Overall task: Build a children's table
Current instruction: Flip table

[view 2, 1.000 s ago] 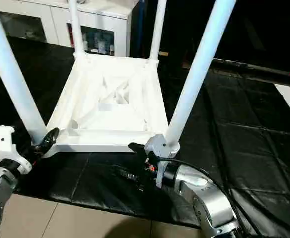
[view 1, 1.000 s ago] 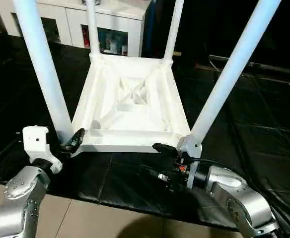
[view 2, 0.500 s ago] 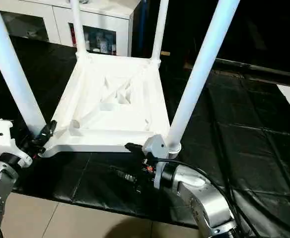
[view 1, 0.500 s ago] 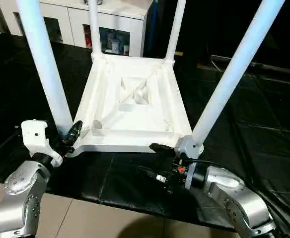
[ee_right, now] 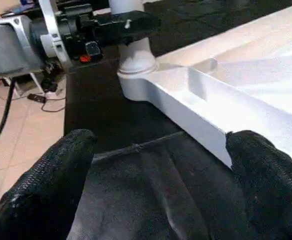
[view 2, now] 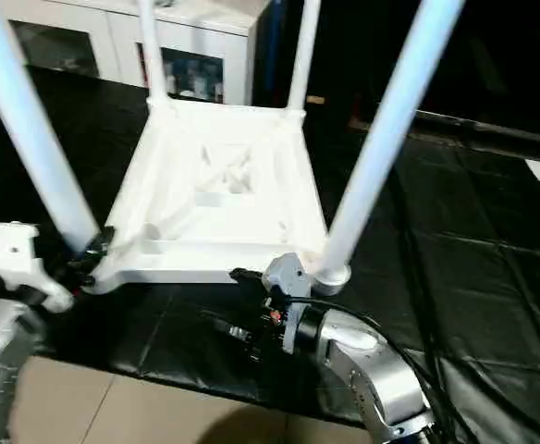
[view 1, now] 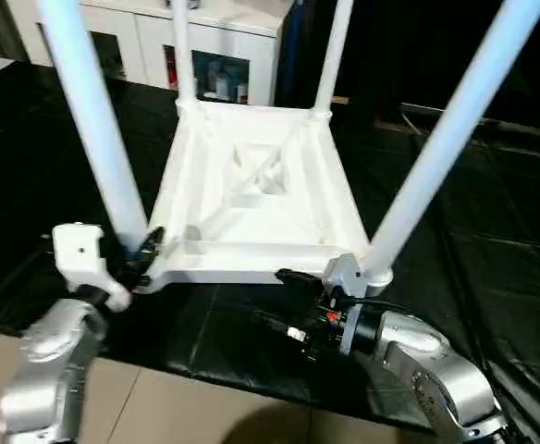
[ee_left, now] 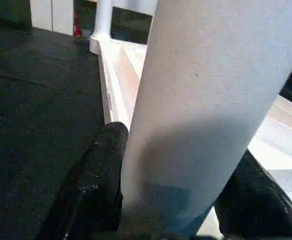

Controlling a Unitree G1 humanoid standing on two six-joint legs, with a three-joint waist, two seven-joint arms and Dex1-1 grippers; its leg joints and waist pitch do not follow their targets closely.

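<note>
Table top (view 1: pixel 256 199): white plastic, rectangular, lying upside down on a black mat (view 1: pixel 492 268), ribbed underside facing up, with crossed ribs around a raised square at the centre. Four legs, white, round, tapered, all seated in the corner sockets and standing upward: near left leg (view 1: pixel 94 129), near right leg (view 1: pixel 446 139), far left leg (view 1: pixel 182 51), far right leg (view 1: pixel 333 51); the two near legs splay outward toward their upper ends. Left gripper (view 1: pixel 143 254): at the near left corner, black fingers (ee_left: pixel 93 185) set on either side of the base of the near left leg, pressed to its surface in the left wrist view, so the jaws are clamped on that leg just above its socket. Right gripper (view 1: pixel 288 301): low, just in front of the top's near edge and beside the near right corner, jaws wide apart with nothing between them; in the right wrist view one finger (ee_right: pixel 41 192) hangs over the mat and the other is in front of the top's near edge. Forearms: silver, entering from the near side, left one (view 1: pixel 53 370) over pale floor tiles (view 1: pixel 187 407), right one (view 1: pixel 427 365) over the mat's near edge. Mat: black, quilted, spread over the floor. Cabinet (view 1: pixel 214 46): white, glass doors, standing behind the table at the far left, small items visible behind the glass.
</note>
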